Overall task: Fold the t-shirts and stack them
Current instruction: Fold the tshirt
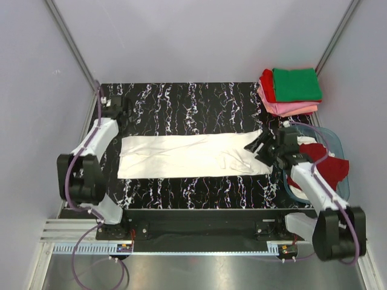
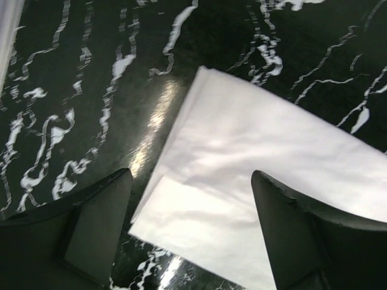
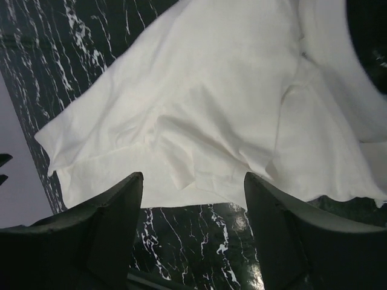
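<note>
Lying flat, the white t-shirt stretches lengthwise left-right.

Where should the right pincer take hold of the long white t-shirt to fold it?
Best bet: pinch the white t-shirt at its rumpled right-hand end, where wrinkles lift the cloth off the table. The right pincer hangs open just over that end, so come straight down; elsewhere it lies flat.

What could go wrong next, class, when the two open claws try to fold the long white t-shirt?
1. The right end of the white t-shirt lies rumpled in loose layers; the right claw may pinch only the top one and pull the fold apart.
2. The left claw hangs by the shirt's left corner, partly over bare table, and might miss the edge.
</note>
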### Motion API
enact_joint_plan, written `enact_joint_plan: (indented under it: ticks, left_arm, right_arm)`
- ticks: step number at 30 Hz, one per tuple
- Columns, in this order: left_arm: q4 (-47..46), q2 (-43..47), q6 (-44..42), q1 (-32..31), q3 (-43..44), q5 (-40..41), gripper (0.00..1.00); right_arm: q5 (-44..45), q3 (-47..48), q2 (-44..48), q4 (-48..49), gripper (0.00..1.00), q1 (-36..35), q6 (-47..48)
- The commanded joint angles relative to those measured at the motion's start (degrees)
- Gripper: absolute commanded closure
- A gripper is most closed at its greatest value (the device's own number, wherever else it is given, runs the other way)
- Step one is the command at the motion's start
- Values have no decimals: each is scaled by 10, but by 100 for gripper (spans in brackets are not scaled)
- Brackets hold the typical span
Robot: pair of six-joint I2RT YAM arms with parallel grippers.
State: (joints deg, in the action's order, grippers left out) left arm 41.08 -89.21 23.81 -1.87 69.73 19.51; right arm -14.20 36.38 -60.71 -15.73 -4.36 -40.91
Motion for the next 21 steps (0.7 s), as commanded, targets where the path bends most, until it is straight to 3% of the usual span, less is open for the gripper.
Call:
enact_joint_plan:
  ticks: [1, 3, 9, 13, 16, 19, 21]
  left_arm:
    - [-33, -69, -3, -33, 41, -23, 16]
    - [-26, -120, 3, -49, 59, -29, 17]
    - [13, -199, 14, -74, 67, -50, 21]
    - [44, -211, 12, -87, 60, -51, 21]
    - [51, -201, 18, -103, 10, -69, 21]
    - [25, -163, 34, -106, -70, -150, 21]
    - [5, -114, 48, -116, -116, -225, 21]
  right_arm:
    - [21, 44, -77, 23, 26, -66, -30]
    - [64, 84, -124, -6, 25, -114, -37]
    - [62, 256, -421, -90, 23, -124, -28]
    - [54, 397, -561, -130, 24, -124, -14]
    - [52, 539, -673, -184, 24, -124, -9]
    - [25, 705, -786, -215, 26, -125, -26]
    - [-12, 864, -850, -229, 26, -130, -38]
